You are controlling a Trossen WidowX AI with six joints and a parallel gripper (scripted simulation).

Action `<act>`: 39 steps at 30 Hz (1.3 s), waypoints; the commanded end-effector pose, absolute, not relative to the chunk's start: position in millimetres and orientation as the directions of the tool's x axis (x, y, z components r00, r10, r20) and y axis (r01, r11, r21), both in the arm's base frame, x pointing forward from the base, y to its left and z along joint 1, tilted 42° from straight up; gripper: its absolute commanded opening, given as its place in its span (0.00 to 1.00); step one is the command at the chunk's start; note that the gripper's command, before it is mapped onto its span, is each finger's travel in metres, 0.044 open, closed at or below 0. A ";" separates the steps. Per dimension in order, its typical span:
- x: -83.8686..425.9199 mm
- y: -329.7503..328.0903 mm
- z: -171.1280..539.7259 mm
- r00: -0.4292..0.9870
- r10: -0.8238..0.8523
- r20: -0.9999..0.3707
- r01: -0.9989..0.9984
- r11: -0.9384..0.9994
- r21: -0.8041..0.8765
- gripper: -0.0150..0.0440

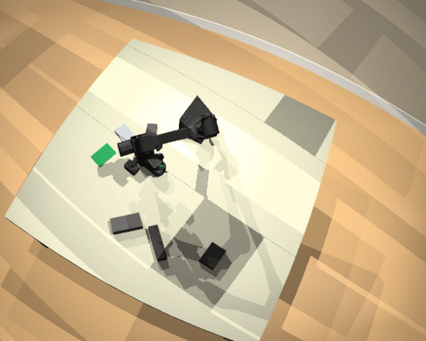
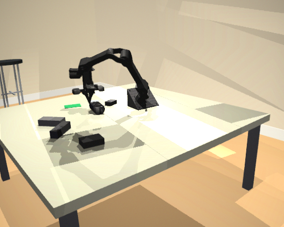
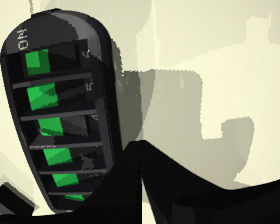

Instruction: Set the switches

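Observation:
The dark grey controller unit [image 1: 159, 170] [image 2: 97, 108] [image 3: 56, 31] lies under the arm's hand. In the wrist view its top shows, with "ON" printed at the left of its far end and a row of rocker switches running toward the fingers. Green shows on the ON side of each switch; which ends are pressed down I cannot tell for certain. The unit looks tilted, its far end nearer the wrist camera. My gripper [image 2: 90, 102] [image 3: 138, 148] is shut and empty, its tips together beside the unit and covering its near right corner. The underside label is hidden.
A green flat piece [image 1: 103, 154] [image 2: 72, 106], a pale plate [image 1: 122, 131] and a small dark block [image 1: 152, 129] [image 2: 110, 102] lie around the hand. Three dark blocks [image 1: 126, 223] [image 1: 157, 243] [image 1: 213, 256] lie farther from the arm's base.

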State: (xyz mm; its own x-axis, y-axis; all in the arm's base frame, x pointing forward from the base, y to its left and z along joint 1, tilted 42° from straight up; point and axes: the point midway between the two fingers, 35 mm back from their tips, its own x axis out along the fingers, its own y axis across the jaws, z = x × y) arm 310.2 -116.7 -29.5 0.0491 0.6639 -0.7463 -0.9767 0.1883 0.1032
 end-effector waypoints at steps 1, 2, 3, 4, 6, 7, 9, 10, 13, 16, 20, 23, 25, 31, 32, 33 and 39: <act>310.2 -117.3 -29.8 0.050 0.663 -0.747 -0.977 0.188 0.101 0.25; 310.2 -116.7 -29.5 0.049 0.664 -0.746 -0.977 0.188 0.103 0.25; 310.2 -116.7 -29.5 0.049 0.664 -0.746 -0.977 0.188 0.103 0.25; 310.2 -117.6 -28.6 0.049 0.664 -0.746 -0.977 0.188 0.103 0.30; 310.3 -125.0 -20.9 0.049 0.663 -0.747 -0.977 0.189 0.103 0.39; 310.1 -130.8 -14.6 0.049 0.663 -0.747 -0.977 0.189 0.103 0.43; 308.9 -142.3 -1.6 0.049 0.663 -0.747 -0.977 0.189 0.104 0.52; 308.2 -146.6 3.5 0.049 0.663 -0.747 -0.977 0.189 0.104 0.57; 307.5 -150.0 7.7 0.048 0.663 -0.747 -0.977 0.188 0.104 0.70; 307.5 -150.0 7.7 0.048 0.663 -0.747 -0.977 0.188 0.104 0.83; 307.5 -150.0 7.7 0.048 0.663 -0.747 -0.977 0.188 0.104 0.65; 307.5 -150.0 7.7 0.048 0.663 -0.747 -0.977 0.188 0.104 0.52; 307.5 -150.0 7.7 0.048 0.663 -0.747 -0.977 0.188 0.104 0.43; 307.5 -150.0 7.7 0.048 0.663 -0.747 -0.977 0.188 0.104 0.25; 307.5 -150.0 7.7 0.048 0.663 -0.747 -0.977 0.188 0.104 0.25; 307.5 -150.0 7.7 0.048 0.663 -0.747 -0.977 0.188 0.104 0.25; 307.5 -150.0 7.7 0.048 0.663 -0.747 -0.977 0.188 0.104 0.25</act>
